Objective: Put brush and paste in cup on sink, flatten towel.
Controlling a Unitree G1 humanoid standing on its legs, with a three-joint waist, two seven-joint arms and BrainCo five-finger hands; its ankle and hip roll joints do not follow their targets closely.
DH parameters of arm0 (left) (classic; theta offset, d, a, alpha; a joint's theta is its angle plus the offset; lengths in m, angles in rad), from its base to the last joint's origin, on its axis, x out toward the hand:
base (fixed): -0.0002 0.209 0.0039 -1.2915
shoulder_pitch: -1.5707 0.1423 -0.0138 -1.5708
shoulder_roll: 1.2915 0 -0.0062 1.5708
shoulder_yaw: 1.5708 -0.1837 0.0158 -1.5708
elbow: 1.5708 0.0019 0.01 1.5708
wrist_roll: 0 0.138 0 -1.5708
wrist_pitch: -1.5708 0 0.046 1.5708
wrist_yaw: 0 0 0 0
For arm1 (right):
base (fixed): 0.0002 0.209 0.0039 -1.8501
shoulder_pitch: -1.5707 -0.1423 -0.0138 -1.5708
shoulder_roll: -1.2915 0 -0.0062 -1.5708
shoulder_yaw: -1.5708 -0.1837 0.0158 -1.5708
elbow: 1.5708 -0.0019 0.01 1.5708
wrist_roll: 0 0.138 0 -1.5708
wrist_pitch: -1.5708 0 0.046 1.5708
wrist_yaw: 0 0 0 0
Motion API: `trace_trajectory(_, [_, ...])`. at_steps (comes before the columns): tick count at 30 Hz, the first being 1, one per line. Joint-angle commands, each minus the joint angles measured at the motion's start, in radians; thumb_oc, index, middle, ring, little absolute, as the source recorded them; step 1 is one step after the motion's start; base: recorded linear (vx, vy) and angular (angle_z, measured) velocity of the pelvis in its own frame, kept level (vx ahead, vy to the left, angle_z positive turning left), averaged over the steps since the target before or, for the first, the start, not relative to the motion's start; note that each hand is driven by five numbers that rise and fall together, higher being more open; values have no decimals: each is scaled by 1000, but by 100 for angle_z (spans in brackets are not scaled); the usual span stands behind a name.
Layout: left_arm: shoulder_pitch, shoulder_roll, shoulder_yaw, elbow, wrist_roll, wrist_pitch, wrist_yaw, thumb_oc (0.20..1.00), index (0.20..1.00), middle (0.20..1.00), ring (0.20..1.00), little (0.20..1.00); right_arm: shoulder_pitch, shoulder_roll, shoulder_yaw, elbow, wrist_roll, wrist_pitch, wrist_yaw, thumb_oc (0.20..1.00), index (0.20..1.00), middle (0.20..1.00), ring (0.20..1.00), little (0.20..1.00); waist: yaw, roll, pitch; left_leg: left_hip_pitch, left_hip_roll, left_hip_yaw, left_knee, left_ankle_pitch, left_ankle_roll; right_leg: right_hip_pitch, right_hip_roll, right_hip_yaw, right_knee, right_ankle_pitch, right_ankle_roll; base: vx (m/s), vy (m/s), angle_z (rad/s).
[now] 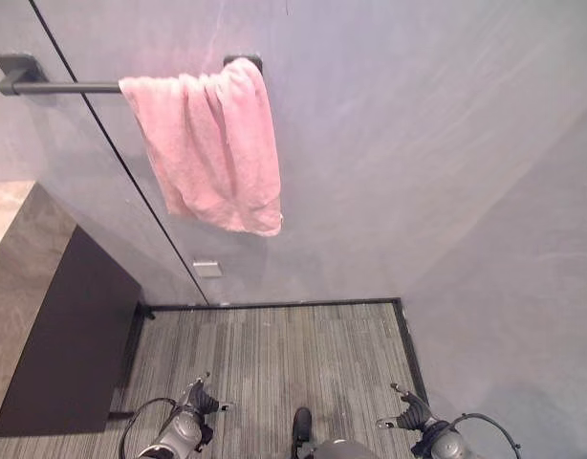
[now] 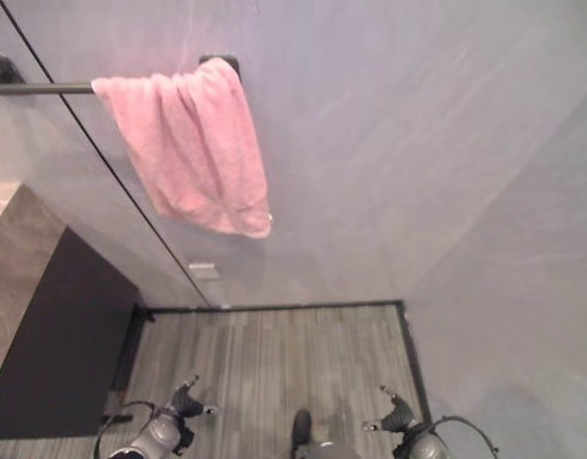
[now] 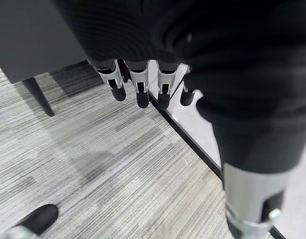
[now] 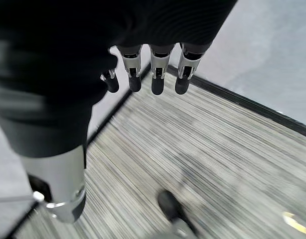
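Currently both the left robot hand [image 3: 138, 82] and right robot hand [image 4: 155, 74] are hanging low with fingers relaxed and empty, while the pink towel [image 1: 209, 143] is hanging bunched on the rail [image 1: 69, 88], needing an even sideways spread.

I see a pink towel [image 1: 209, 143] bunched over a dark rail [image 1: 64, 87] in the upper left of the frame. A dark cabinet [image 1: 69, 349] sits lower left. My left robot hand [image 1: 200, 399] and right robot hand [image 1: 411, 412] hang low over the floor [image 1: 284, 363].
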Motion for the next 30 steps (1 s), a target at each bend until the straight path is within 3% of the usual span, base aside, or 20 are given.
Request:
trace_trajectory(1, [-16,38,-24,-32,-2,-26,13,1000,1000,1000,1000,1000,-9,-21,-4,14,8,-1,-37,1000,1000,1000,1000,1000,-32,19,-7,60,-58,123,-276,23,110,-35,-106,149,125,5,133,24,127,51])
trace_trajectory(2, [-16,38,-24,-32,-2,-26,13,1000,1000,1000,1000,1000,-10,-20,-4,15,8,-2,-37,1000,1000,1000,1000,1000,-33,19,-9,59,-60,122,-280,26,110,-38,-107,148,126,4,134,136,200,52])
trace_trajectory(3, [-31,38,-34,-35,-3,-25,18,1000,1000,1000,1000,1000,-19,-22,-4,29,-1,0,-48,1000,1000,1000,1000,1000,-31,30,-10,-1,-21,125,-307,88,94,-24,-131,149,117,3,142,192,207,33])
trace_trajectory(5, [-31,40,-29,-33,-7,-25,24,1000,1000,1000,1000,1000,-29,-25,-2,27,-8,2,-54,1000,1000,1000,1000,1000,-18,39,-10,-35,16,138,-356,158,73,1,-141,166,116,-8,151,248,280,17])
trace_trajectory(7, [-25,42,-23,-27,-12,-23,26,1000,1000,1000,1000,1000,-37,-30,2,32,-16,5,-54,1000,1000,1000,1000,1000,-4,48,-15,-49,33,118,-377,196,64,20,-153,189,127,-21,157,216,298,-20])
trace_trajectory(9, [-11,38,-17,-14,-15,-20,23,1000,1000,1000,1000,1000,-45,-29,-1,27,-15,9,-50,1000,1000,1000,1000,1000,0,53,-24,-23,4,79,-328,133,82,32,-172,235,160,-40,167,206,339,-90])
trace_trajectory(11, [-13,46,-30,-4,5,-15,15,1000,1000,1000,1000,1000,-48,-16,-24,35,-6,12,-52,1000,1000,1000,1000,1000,-8,39,-40,-18,-32,75,-286,90,100,50,-204,263,170,-14,174,202,322,-64])
trace_trajectory(13, [-1,54,-25,-3,9,-17,10,1000,1000,1000,1000,1000,-41,-1,-51,28,17,13,-52,1000,1000,1000,1000,1000,-9,25,-55,3,-62,105,-267,52,127,43,-237,295,200,30,191,172,361,-30])
trace_trajectory(14, [-3,60,-29,-3,18,-16,11,1000,1000,1000,1000,1000,-54,11,-38,35,4,17,-51,1000,1000,1000,1000,1000,-6,19,-54,18,-92,116,-256,30,152,24,-263,317,237,98,191,110,285,-37])
trace_trajectory(18, [-3,67,-18,5,16,-10,15,1000,1000,1000,1000,1000,-61,24,-18,29,-22,20,-50,1000,1000,1000,1000,1000,4,10,-49,47,-112,143,-260,12,170,11,-288,305,255,167,195,74,213,-22])
trace_trajectory(19, [4,73,-11,-1,11,-11,12,1000,1000,1000,1000,1000,-56,31,-6,10,-35,19,-46,1000,1000,1000,1000,1000,6,8,-48,69,-125,151,-273,4,184,-4,-295,295,297,213,198,97,229,-6])
trace_trajectory(21, [13,78,-5,-5,11,-12,10,1000,1000,1000,1000,1000,-48,34,-3,-9,-33,15,-40,1000,1000,1000,1000,1000,8,10,-45,89,-130,159,-287,1,197,-26,-296,282,355,241,198,105,252,-11])
trace_trajectory(22, [19,81,-4,-9,10,-10,8,1000,1000,1000,1000,1000,-46,36,-2,-19,-32,15,-39,1000,1000,1000,1000,1000,9,13,-37,102,-131,164,-292,-1,202,-37,-288,266,386,235,196,82,201,-18])
trace_trajectory(24, [32,81,-1,-15,13,-9,1,1000,1000,1000,1000,1000,-37,35,-5,-27,-13,8,-37,1000,1000,1000,1000,1000,-10,18,-31,119,-140,151,-298,-6,205,-56,-198,297,395,154,181,102,180,-3])
trace_trajectory(25, [35,81,2,-14,13,-9,1,1000,1000,1000,1000,1000,-38,38,-8,-22,-4,7,-38,1000,1000,1000,1000,1000,-9,20,-35,121,-142,153,-301,-4,206,-73,-178,291,384,143,180,74,102,9])
trace_trajectory(26, [35,81,2,-14,13,-9,1,1000,1000,1000,1000,1000,-38,38,-8,-22,-4,7,-38,1000,1000,1000,1000,1000,-9,20,-35,122,-142,153,-302,-5,206,-74,-178,291,386,142,180,99,97,12])
trace_trajectory(28, [51,76,11,-3,14,-12,2,1000,1000,1000,1000,1000,-39,41,-12,-28,12,-2,-43,1000,1000,1000,1000,1000,-1,13,-51,154,-150,177,-328,-16,198,-86,-174,205,259,111,182,147,23,-3])
trace_trajectory(30, [58,76,11,1,22,-17,-2,1000,1000,1000,1000,1000,-39,31,-11,-29,-2,-3,-53,1000,1000,1000,1000,1000,-7,7,-57,168,-152,167,-330,-26,190,-79,-171,201,155,129,190,161,-70,-15])
